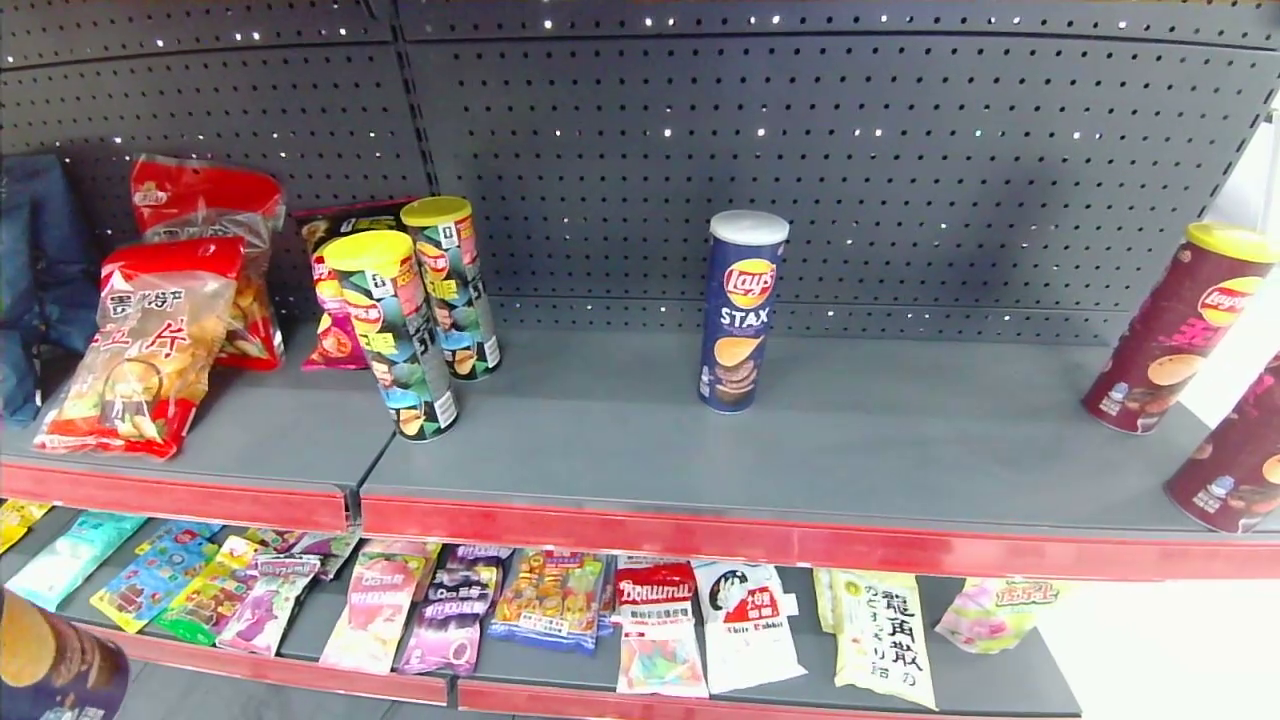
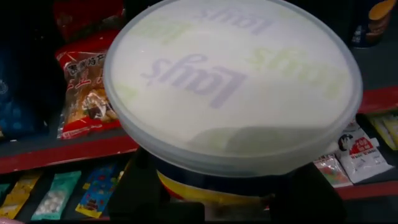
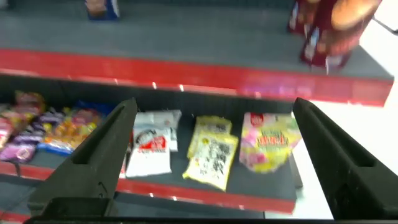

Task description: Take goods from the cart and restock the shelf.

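A chip can with a pale translucent lid (image 2: 233, 81) sits close in the left wrist view, and my left gripper (image 2: 230, 199) is shut on its body below the lid. The same can's brown side (image 1: 50, 670) shows in the head view's bottom left corner, below the upper shelf (image 1: 850, 440). On that shelf stand a blue chip can (image 1: 740, 310), two yellow-lidded cans (image 1: 390, 330) at the left and two maroon cans (image 1: 1175, 330) at the right. My right gripper (image 3: 214, 162) is open with nothing between its fingers, in front of the lower shelf.
Red snack bags (image 1: 140, 345) lean at the upper shelf's left end. Bare shelf lies on both sides of the blue can. The red shelf lip (image 1: 700, 535) runs along the front. Several flat candy packets (image 1: 650, 620) cover the lower shelf (image 3: 267, 186). Pegboard (image 1: 800, 150) backs the shelf.
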Controlling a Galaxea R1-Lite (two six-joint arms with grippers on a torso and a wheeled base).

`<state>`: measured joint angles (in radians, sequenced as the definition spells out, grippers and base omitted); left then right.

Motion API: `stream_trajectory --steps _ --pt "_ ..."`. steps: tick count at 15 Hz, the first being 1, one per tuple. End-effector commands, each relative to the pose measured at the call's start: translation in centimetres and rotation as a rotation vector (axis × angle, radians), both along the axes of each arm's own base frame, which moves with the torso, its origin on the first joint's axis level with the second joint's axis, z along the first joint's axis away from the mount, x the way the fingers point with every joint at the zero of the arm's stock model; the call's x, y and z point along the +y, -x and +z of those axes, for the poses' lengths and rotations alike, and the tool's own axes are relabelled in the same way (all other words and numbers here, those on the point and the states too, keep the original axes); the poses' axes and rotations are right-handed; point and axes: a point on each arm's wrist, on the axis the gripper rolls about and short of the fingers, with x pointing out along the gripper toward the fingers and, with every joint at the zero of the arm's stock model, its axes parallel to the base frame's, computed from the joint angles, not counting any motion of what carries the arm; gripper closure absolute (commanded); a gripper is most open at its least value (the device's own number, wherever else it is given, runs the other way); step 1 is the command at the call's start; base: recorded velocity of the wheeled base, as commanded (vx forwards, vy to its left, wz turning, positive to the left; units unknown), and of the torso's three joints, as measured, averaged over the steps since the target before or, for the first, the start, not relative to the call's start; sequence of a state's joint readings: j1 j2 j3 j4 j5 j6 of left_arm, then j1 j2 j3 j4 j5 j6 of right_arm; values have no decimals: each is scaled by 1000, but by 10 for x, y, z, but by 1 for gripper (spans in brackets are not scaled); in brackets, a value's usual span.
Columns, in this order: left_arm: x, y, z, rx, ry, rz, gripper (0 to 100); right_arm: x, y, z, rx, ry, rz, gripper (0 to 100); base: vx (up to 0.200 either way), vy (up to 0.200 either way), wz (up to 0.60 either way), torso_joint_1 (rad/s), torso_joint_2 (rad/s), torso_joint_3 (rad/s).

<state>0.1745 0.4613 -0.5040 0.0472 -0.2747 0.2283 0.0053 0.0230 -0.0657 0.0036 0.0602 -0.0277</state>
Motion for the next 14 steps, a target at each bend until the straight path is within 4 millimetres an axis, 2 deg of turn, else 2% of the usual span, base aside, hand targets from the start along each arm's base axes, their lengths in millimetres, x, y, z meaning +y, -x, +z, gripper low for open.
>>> stream_trajectory --steps 1,2,4,5,6,7,8,11,12,14 --pt "-3 11 -12 -27 -3 -72 100 4 -36 104 74 11 178 0 0 0 0 0 0 0" --pt "-3 12 -14 -29 -10 -78 100 6 -47 105 107 110 277 0 0 0 0 0 0 0" --pt "-2 10 -15 -11 13 -75 100 12 -89 116 190 154 322 0 0 0 0 0 0 0" --pt "-2 9 -14 -8 58 -72 100 22 -117 126 172 163 390 0 0 0 0 0 0 0" --pt "-2 10 -14 -9 64 -63 100 35 -138 124 196 171 459 0 0 0 0 0 0 0" --pt "-2 10 -14 -13 63 -52 100 41 -148 123 205 174 483 0 0 0 0 0 0 0" --pt "-2 11 -14 -14 63 -21 100 52 -178 119 228 174 501 0 0 0 0 0 0 0" --pt "-1 11 -15 -13 62 -6 100 72 -241 111 231 144 498 0 0 0 0 0 0 0" --pt "-1 10 -16 -5 63 -10 100 81 -272 112 216 122 493 0 0 0 0 0 0 0" --pt "-2 12 -21 -3 64 -13 100 91 -303 116 201 122 491 0 0 0 0 0 0 0"
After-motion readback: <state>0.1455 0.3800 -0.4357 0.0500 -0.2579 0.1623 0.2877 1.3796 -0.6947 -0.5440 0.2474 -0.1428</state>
